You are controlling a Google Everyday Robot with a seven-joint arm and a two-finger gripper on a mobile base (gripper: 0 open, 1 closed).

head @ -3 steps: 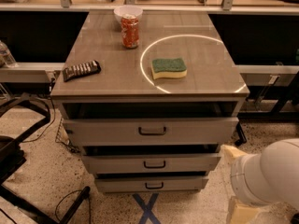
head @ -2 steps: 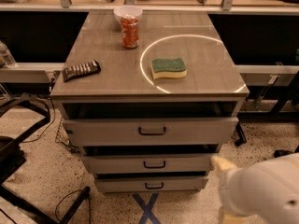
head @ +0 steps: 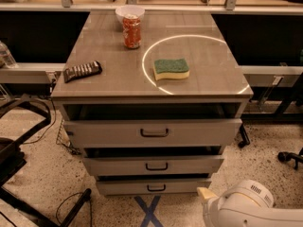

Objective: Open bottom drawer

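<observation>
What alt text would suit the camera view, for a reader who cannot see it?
A three-drawer cabinet with the small bottom drawer lowest; the robot's white arm sits at lower right, its gripper partly in view. On top: a green sponge, a red can, a white bowl.

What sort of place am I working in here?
Probably a robotics lab or workshop: a blue tape X marks the speckled floor in front of the drawer cabinet, and metal-framed workbenches run behind it. The pincer is partly in view; the white arm shows, lower right.
</observation>
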